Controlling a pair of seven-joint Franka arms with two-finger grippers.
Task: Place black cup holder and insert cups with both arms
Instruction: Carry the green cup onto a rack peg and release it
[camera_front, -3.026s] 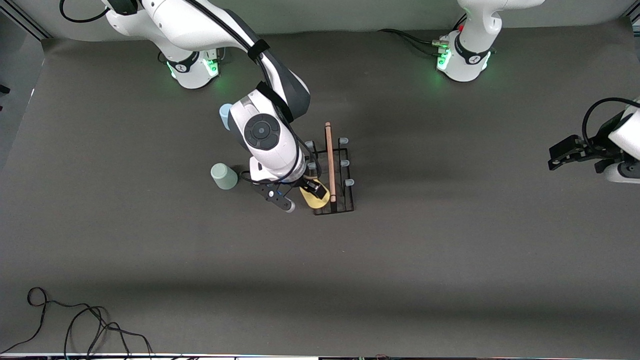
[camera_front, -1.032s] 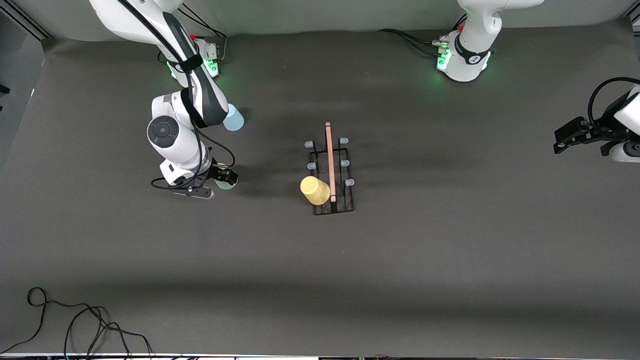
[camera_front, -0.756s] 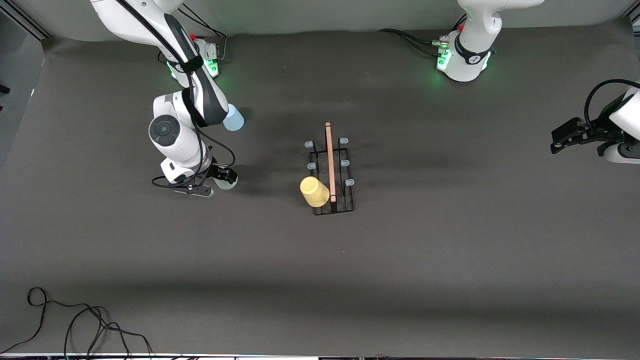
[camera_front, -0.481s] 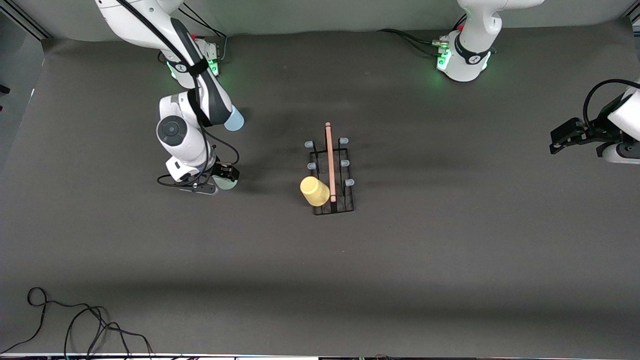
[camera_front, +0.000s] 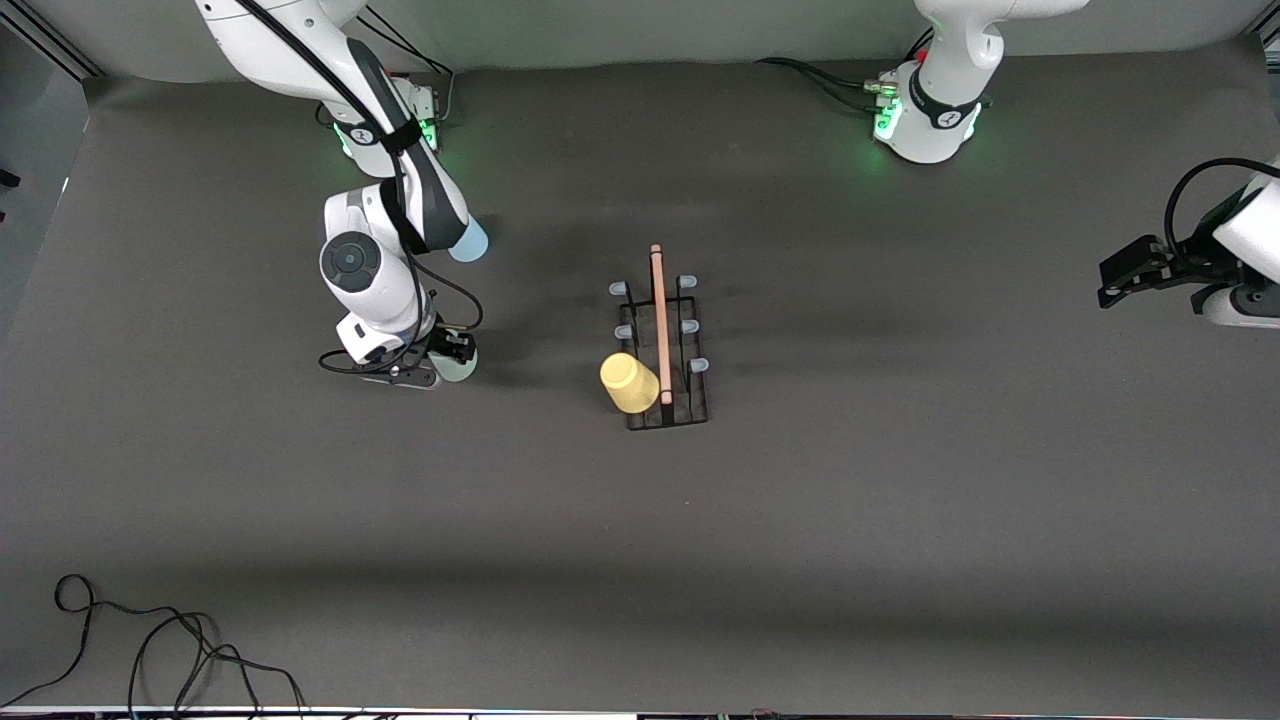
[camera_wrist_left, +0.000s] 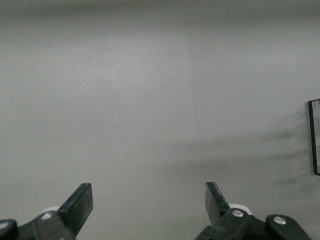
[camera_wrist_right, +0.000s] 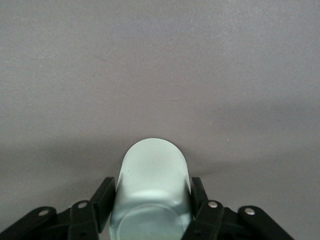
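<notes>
The black cup holder (camera_front: 690, 400) stands mid-table with its wooden rod handle (camera_front: 659, 320) on top. The yellow cup (camera_front: 629, 382) sits upside down on the peg nearest the front camera, on the right arm's side. My right gripper (camera_front: 452, 358) is shut on the pale green cup (camera_front: 460, 369), beside the holder toward the right arm's end; the right wrist view shows its fingers (camera_wrist_right: 104, 196) pressed on the cup's (camera_wrist_right: 151, 175) sides. The pale blue cup (camera_front: 470, 242) stands partly hidden by the right arm. My left gripper (camera_front: 1108, 285) waits open and empty at the left arm's end (camera_wrist_left: 148, 192).
A black cable (camera_front: 150, 650) lies coiled near the front camera at the right arm's end. The two green-lit bases (camera_front: 925, 120) stand along the back. A black wire edge (camera_wrist_left: 314, 137) shows at the rim of the left wrist view.
The right gripper left the yellow cup on the holder, moved to the green cup and closed on it. The left arm barely shifted.
</notes>
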